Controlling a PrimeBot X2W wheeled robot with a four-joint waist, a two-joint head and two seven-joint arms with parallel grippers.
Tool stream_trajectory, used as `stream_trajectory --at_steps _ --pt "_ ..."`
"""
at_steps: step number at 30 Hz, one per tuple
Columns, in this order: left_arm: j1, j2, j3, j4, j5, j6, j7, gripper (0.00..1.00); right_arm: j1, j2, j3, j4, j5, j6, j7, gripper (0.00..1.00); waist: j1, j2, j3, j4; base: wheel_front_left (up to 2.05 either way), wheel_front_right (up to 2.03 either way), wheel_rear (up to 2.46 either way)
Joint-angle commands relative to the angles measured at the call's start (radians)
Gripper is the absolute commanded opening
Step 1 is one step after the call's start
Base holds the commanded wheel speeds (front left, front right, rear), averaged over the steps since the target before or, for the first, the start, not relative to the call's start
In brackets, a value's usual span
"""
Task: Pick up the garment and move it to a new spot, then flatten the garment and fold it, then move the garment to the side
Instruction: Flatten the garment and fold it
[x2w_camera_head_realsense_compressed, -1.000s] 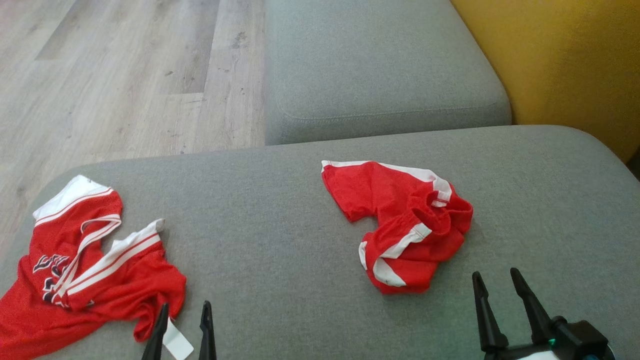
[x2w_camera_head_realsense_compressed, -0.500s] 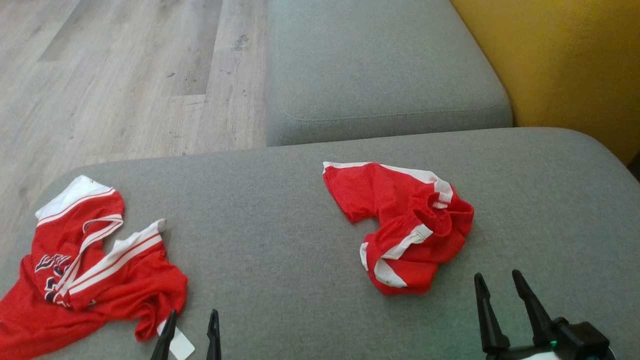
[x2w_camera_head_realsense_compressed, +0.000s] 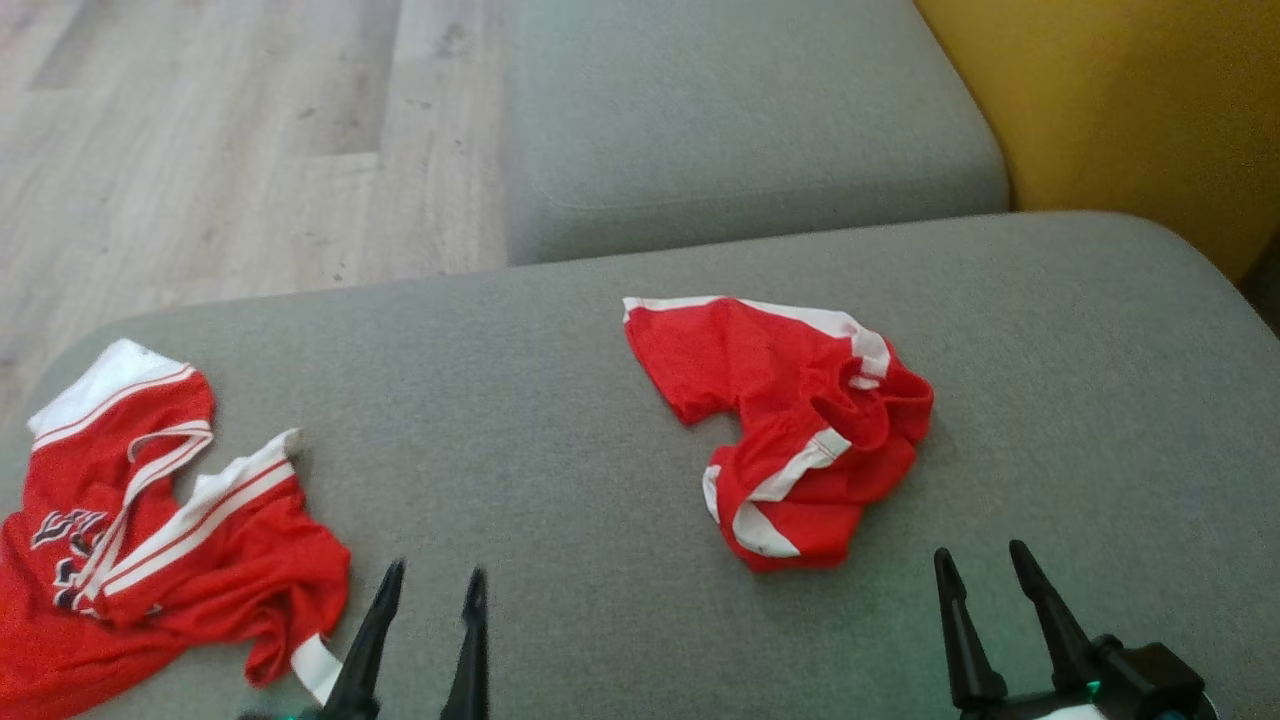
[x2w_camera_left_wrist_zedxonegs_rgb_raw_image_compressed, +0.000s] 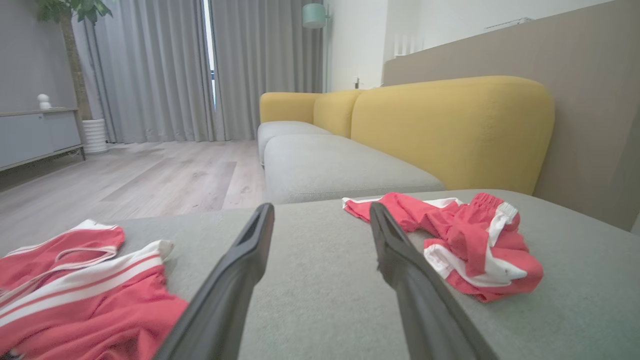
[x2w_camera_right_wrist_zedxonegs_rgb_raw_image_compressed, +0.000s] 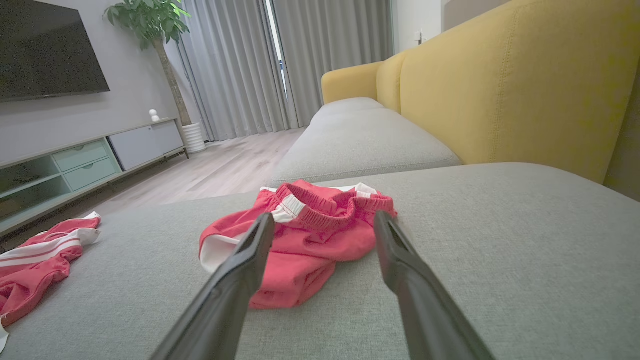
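Left jaws and right jaws apart, empty; red shorts (x2w_camera_head_realsense_compressed: 790, 430) crumpled on sofa seat (x2w_camera_head_realsense_compressed: 560, 400), eleven o'clock from right.

soft even daylight from the curtained window (x2w_camera_left_wrist_zedxonegs_rgb_raw_image_compressed: 207, 70), faint shadows, head view slightly blurred

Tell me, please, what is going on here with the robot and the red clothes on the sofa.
The robot faces a grey sofa cushion with two crumpled garments on it: red shorts near the middle and a red jersey at its left. Both the left gripper and the right gripper are open and hold nothing. The right one points at the shorts. Nothing is flattened or folded yet.
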Motion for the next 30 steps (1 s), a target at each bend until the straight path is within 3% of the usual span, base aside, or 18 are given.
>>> stream_trajectory --at_steps 1,9,13,21,30 --pt "-0.08 -0.01 0.019 -0.03 0.009 -0.007 -0.01 1.0 -0.055 -0.005 0.028 -0.035 0.003 -0.001 -0.011 1.0 0.0 0.0 0.019 -0.019 0.0 0.0 0.0" --pt "-0.287 -0.01 -0.115 0.073 -0.008 -0.05 -0.01 1.0 -0.084 -0.005 0.046 -0.038 -0.01 -0.001 -0.011 1.0 0.0 0.0 0.086 -0.094 0.0 0.0 0.0" --pt "-0.444 -0.01 -0.225 0.188 0.06 -0.083 -0.003 1.0 -0.105 -0.005 0.058 -0.038 -0.02 -0.001 -0.011 1.0 0.0 0.0 0.131 -0.135 0.0 0.0 0.0" --pt "-0.8 -0.01 -0.487 0.381 0.162 -0.118 0.173 1.0 -0.147 -0.005 0.079 -0.04 -0.015 -0.001 -0.011 1.0 0.0 0.0 0.232 -0.197 0.0 0.0 0.0" --pt "-1.056 -0.01 -0.736 0.536 0.144 -0.12 0.374 1.0 -0.181 -0.005 0.109 -0.037 0.001 -0.001 -0.011 1.0 0.0 0.0 0.3 -0.239 0.0 0.0 0.0"
